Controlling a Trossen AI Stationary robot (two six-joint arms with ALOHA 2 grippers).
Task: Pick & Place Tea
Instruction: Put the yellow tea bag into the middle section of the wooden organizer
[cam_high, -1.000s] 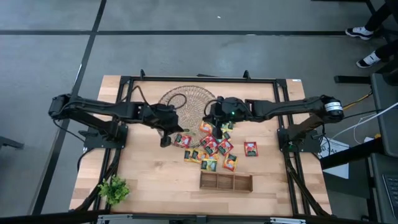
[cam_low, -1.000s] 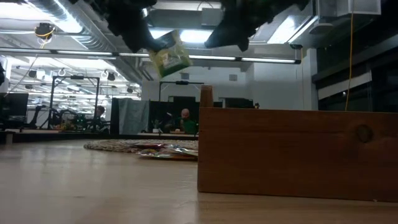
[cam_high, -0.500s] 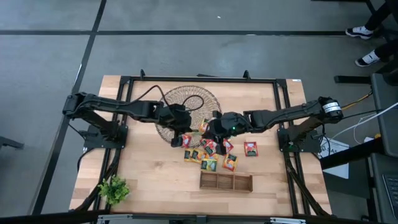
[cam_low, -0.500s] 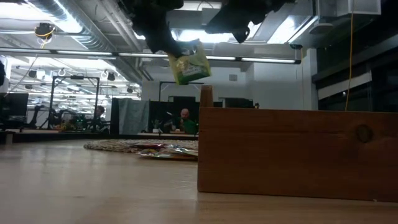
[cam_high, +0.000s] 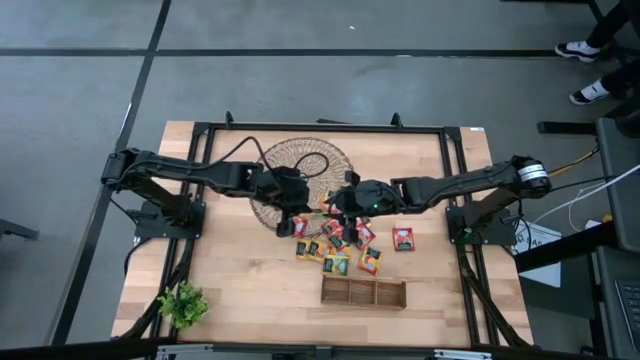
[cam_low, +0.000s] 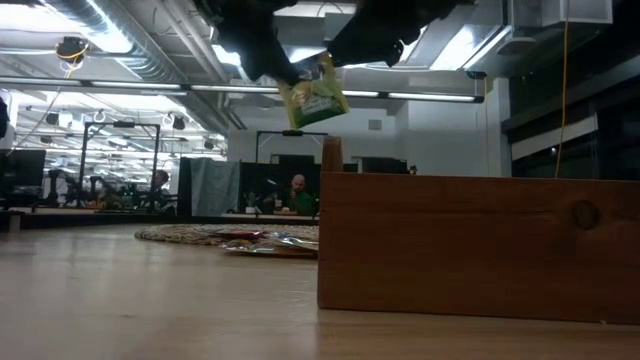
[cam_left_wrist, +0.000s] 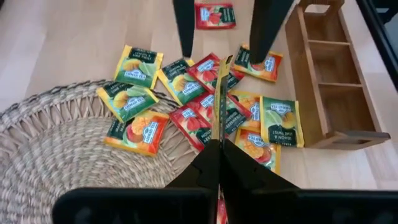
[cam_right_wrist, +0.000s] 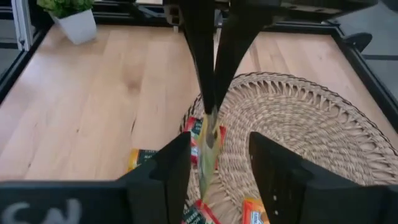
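Over the middle of the table (cam_high: 230, 270), high view: your left gripper (cam_high: 292, 222) and right gripper (cam_high: 338, 210) sit close together above the tea pile (cam_high: 340, 243), at the near edge of the wicker mat (cam_high: 290, 165). Risk one is arm-to-arm contact, since both work the same small patch. The wooden tray (cam_high: 363, 292) lies well clear toward the front edge.

Low view: a green-yellow sachet (cam_low: 313, 97) hangs in the air, tilted, gripped by one corner or edge. A hold that shallow could let it swing or drop, so take any fast move gently.

Left wrist view: left fingers (cam_left_wrist: 205, 171) are clamped on the sachet (cam_left_wrist: 217, 102), seen edge-on as a thin strip. Below it lie about a dozen flat square sachets (red, yellow, green, orange, dark printed centres), overlapping, some on the mat (cam_left_wrist: 56, 155), most on bare wood. The tray (cam_left_wrist: 329, 81) is beside them.

Right wrist view: the right fingers (cam_right_wrist: 171, 171) stand apart, empty, bracketing the hanging sachet (cam_right_wrist: 208, 152). If you're planning a handover, closing off-centre would crumple or knock it loose. A potted plant (cam_right_wrist: 68, 15) is far off.
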